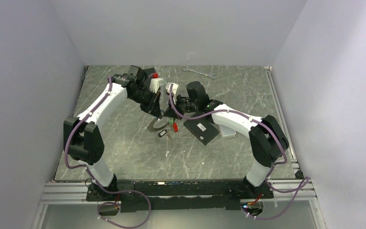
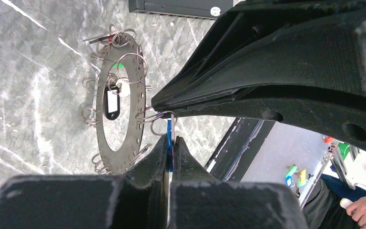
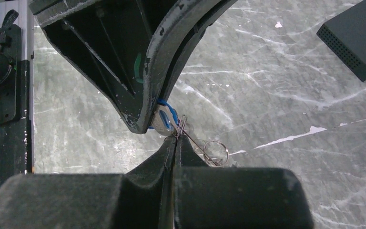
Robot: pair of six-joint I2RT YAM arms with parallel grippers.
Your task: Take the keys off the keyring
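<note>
Across the top view spreads a grey marbled table (image 1: 124, 152), with both arms reaching to its middle, where their heads meet and hide part of what lies beneath. Right of centre sits a flat black box (image 1: 201, 130), one corner just beside the right arm's wrist. Left of the box lies the keyring (image 1: 158, 125), a flat dark grey metal loop with a hole-punched rim hung with small wire rings. A silver wrench (image 1: 199, 72) lies well apart at the upper edge.

A red-headed key (image 1: 175, 127) rests between the keyring and the box. A dark oblong key tag (image 2: 111, 102) lies just outside the loop, at its front.

At the back of the keyring's rim, the left gripper (image 2: 170, 143) has its fingers pressed together on a blue-headed key (image 3: 167, 113). The right gripper (image 3: 176, 140), filling the upper right of the left wrist view, is pinched on a small wire split ring (image 3: 180, 128) at that key's head.
</note>
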